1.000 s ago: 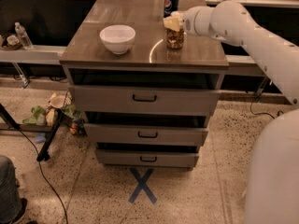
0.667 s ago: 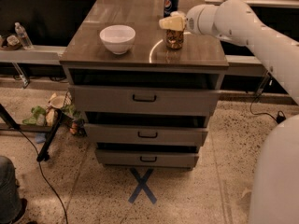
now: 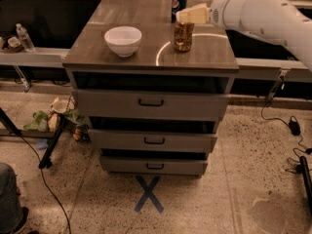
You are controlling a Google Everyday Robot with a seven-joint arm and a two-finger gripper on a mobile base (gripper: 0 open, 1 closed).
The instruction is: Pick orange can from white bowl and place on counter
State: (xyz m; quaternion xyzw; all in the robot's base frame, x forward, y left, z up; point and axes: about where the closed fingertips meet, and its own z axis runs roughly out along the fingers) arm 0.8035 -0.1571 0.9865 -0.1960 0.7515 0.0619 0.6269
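The orange can (image 3: 183, 36) stands upright on the counter (image 3: 146, 57), right of centre, on the thin white curved line. The white bowl (image 3: 123, 40) sits to its left on the counter and holds nothing. My gripper (image 3: 191, 15) hangs just above the can's top, reaching in from the right on the white arm (image 3: 263, 13). I cannot tell whether it touches the can.
A blue Pepsi can (image 3: 179, 1) stands about halfway back on the counter, just behind the gripper. The cabinet's three drawers (image 3: 150, 104) are slightly open. A blue X (image 3: 148, 200) marks the floor in front. Bags and cables lie on the floor at left.
My gripper has moved up and a little to the right, from around the can's top to just above it. The can has stayed on the counter.
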